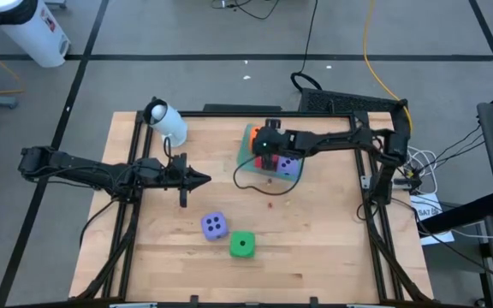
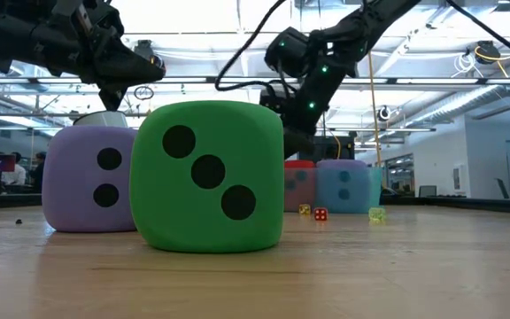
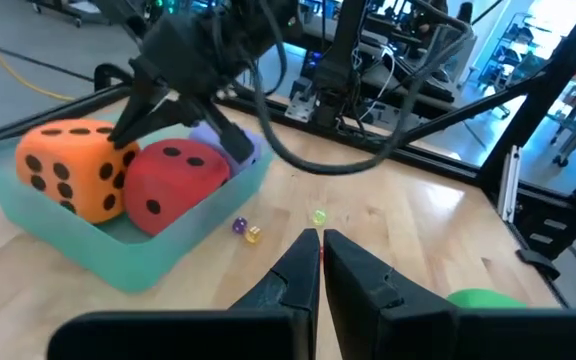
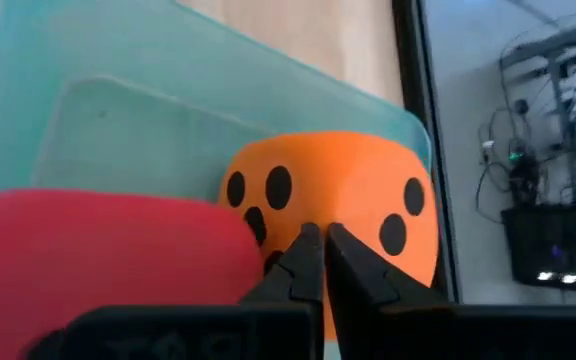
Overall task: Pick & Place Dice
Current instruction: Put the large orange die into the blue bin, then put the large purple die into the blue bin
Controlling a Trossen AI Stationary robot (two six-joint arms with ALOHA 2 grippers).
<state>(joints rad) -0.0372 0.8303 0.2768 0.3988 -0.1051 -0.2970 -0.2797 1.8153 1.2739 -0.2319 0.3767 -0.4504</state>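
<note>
- Right gripper point(image 4: 315, 262) with fingers pressed together, holding nothing, poised over the teal tray point(image 1: 248, 147) right above the orange die point(image 4: 353, 205) and red die point(image 4: 98, 255).
- Left gripper point(image 3: 320, 262) also pressed together and empty, hovering above bare wood at the table's point(image 1: 332, 248) centre-left, pointed toward the tray.
- Inside the tray: orange die, red die and one purple die point(image 1: 289, 165), packed against each other.
- On the table near the front edge: second purple die point(image 1: 214, 225) and green die point(image 1: 243, 245), just beside one another.
- Small tiny dice point(image 3: 247, 230) scattered on the wood near the tray.
</note>
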